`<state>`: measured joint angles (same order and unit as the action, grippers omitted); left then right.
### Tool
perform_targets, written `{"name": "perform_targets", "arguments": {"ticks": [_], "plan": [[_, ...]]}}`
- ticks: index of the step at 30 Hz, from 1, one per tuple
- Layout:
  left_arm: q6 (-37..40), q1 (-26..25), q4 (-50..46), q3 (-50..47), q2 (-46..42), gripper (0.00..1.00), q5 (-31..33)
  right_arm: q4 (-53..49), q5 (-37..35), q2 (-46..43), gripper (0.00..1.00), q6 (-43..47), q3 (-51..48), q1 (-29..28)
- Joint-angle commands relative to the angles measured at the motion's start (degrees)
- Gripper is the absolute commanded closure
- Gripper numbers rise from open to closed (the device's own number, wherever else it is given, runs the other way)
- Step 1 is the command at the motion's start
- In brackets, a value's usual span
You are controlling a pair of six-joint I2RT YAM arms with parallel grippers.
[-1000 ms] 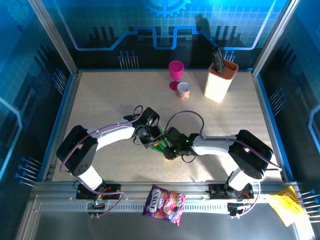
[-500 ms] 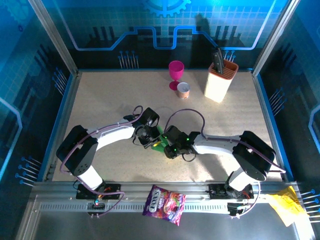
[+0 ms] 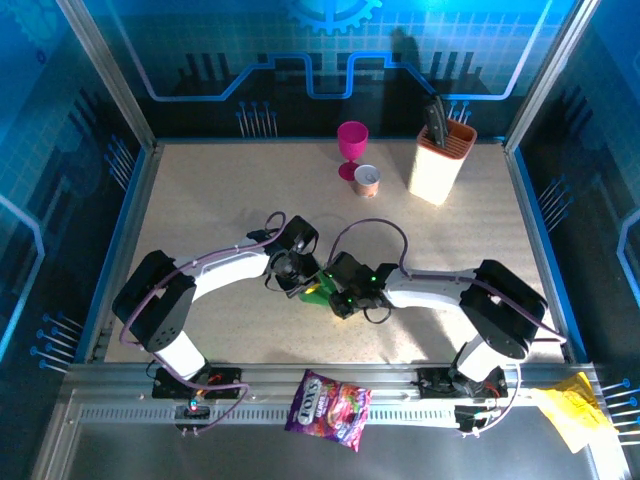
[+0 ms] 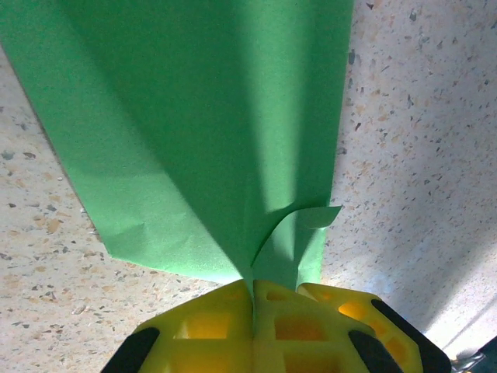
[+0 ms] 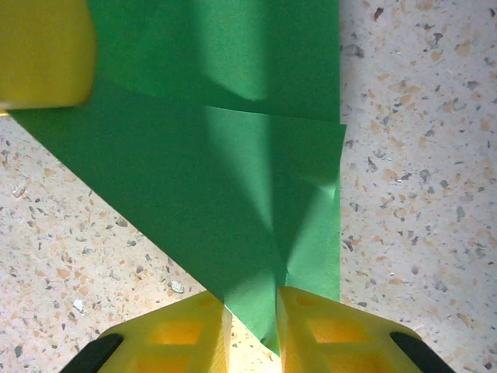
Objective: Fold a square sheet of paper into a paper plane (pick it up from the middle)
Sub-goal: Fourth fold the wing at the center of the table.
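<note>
- The square sheet of paper [image 3: 318, 290], already creased into a narrower shape, lies low over the middle of the table [image 3: 230, 200], directly between the two grippers, which face each other from either side
- The left gripper [image 4: 252, 284] is clamped shut on the near edge of the sheet; its yellow fingers meet with no gap, and a small flap of paper curls up beside the pinch
- From that grip the sheet runs straight ahead, away from the fingers and in line with them; it widens to the left, and its right edge runs nearly straight
- The right gripper [image 5: 252, 299] has its jaws a little apart, straddling a pointed corner of the sheet; paper sits in the gap, but the fingers do not look pressed onto it yet
- From the right fingers the sheet fans out ahead and to the left, crossed by a folded edge; its long axis runs ahead, away from both grippers
- Judgement: the right arm has the free corner, so the next move depends on it taking that corner squarely while the left anchors the same end, beside it
</note>
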<state>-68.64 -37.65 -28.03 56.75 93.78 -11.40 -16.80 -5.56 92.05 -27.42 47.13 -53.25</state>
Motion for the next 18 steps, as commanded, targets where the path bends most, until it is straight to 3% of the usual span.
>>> {"name": "perform_targets", "arguments": {"ticks": [1, 18], "plan": [[0.53, -0.05, -1.90, 1.08, -0.52, 1.00, 0.48, 0.00, -0.21, 0.87, 0.78, -0.30, -1.07, -0.10], [0.66, -0.06, -1.94, 1.16, -0.42, 1.00, 0.27, -1.31, -2.62, -0.70, 0.72, 0.27, -0.10, 0.87]]}}
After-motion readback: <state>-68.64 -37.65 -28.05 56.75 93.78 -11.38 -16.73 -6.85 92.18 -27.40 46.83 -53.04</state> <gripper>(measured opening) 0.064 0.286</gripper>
